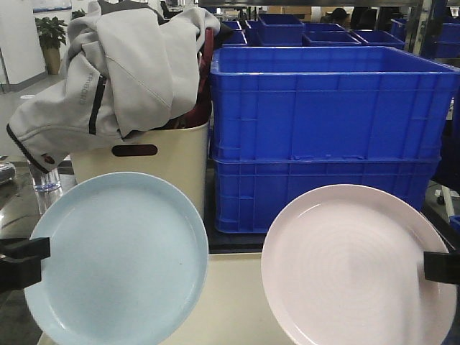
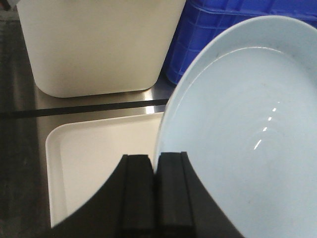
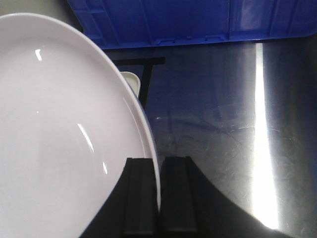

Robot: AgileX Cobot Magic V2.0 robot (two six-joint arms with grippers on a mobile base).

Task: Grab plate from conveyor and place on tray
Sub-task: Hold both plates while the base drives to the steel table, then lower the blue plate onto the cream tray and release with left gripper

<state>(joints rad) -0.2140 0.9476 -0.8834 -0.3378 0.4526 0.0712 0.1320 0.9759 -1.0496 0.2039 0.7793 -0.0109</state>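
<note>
The left end effector [image 2: 154,166] is pinching the rim of a pale blue plate [image 1: 118,262], its two fingers pressing together on the edge. The right end effector [image 3: 159,168] is gripping the rim of a pink plate [image 1: 352,266] in the same way. Both plates are hanging tilted in the air, apart from each other, over the cream tray [image 2: 94,153] that is lying on the steel bench [image 3: 223,124] in front of the cream tub [image 1: 172,158] and the blue crates [image 1: 323,108]. The conveyor is not showing in any view, so the grab is looking done. What is remaining, as I am judging it, is lowering each plate flat onto the tray and letting go
</note>
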